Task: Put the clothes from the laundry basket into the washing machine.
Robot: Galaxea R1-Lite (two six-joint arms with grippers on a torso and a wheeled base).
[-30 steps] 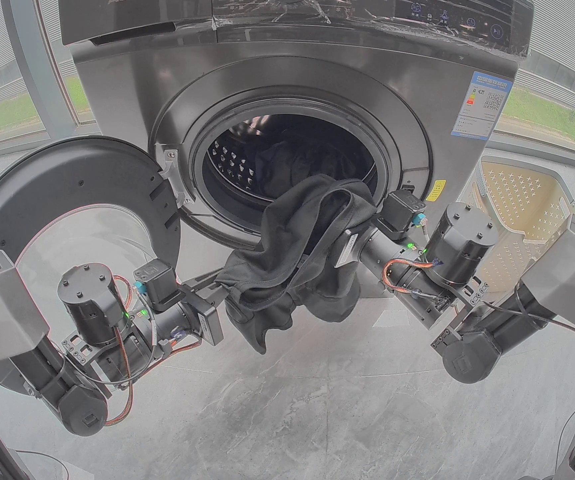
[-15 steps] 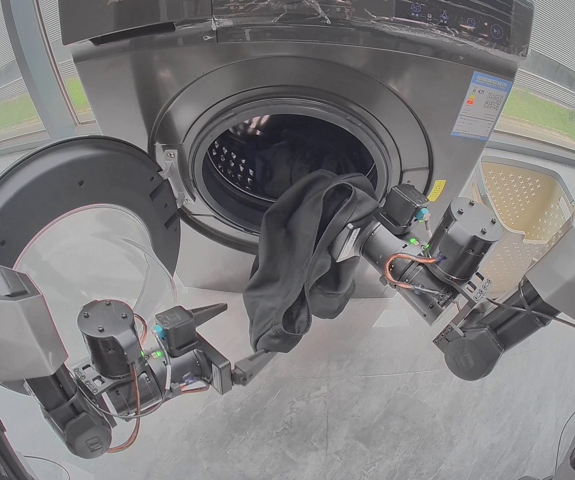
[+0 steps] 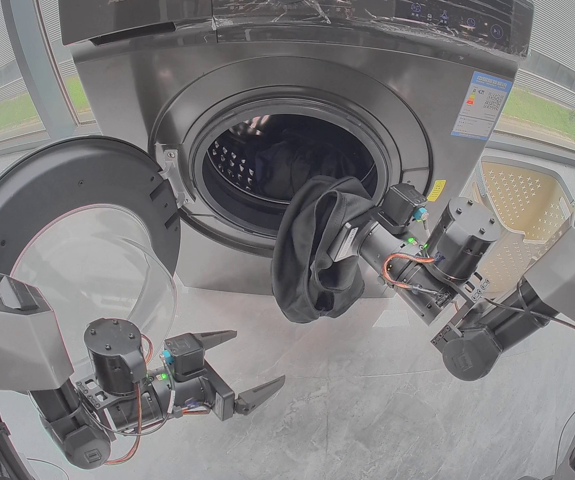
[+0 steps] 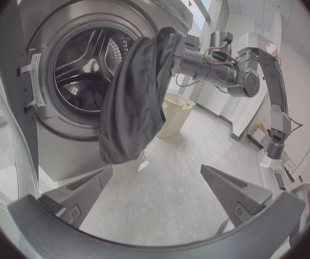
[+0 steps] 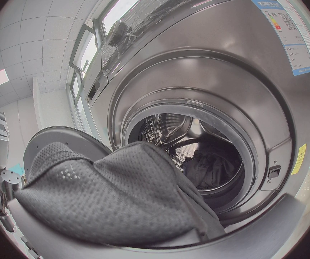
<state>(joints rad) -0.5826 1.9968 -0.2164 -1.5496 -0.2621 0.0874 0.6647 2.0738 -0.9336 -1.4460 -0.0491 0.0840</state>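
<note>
My left gripper [image 3: 258, 358] hangs low, jaws spread wide, holding nothing. The dark grey mesh garment [image 3: 307, 255] drapes from my right gripper [image 3: 349, 240], just outside the open mouth of the silver front-loading washing machine [image 3: 134, 88]. Cloth covers that gripper, but it grips the garment. More dark clothes [image 3: 294, 161] lie inside the machine. The cream plastic laundry basket [image 3: 524, 201] stands beside it.

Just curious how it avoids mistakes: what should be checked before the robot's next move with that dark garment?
1. Round grey washing-machine door swung open: ok.
2. Steel drum mouth unblocked: ok.
3. Dark grey garment inside drum: not ok, it hangs outside the mouth.
4. Right hand grip on garment: ok.
5. Left hand open, clear of garment: ok.
6. Cream plastic laundry basket emptied: cannot tell.
</note>
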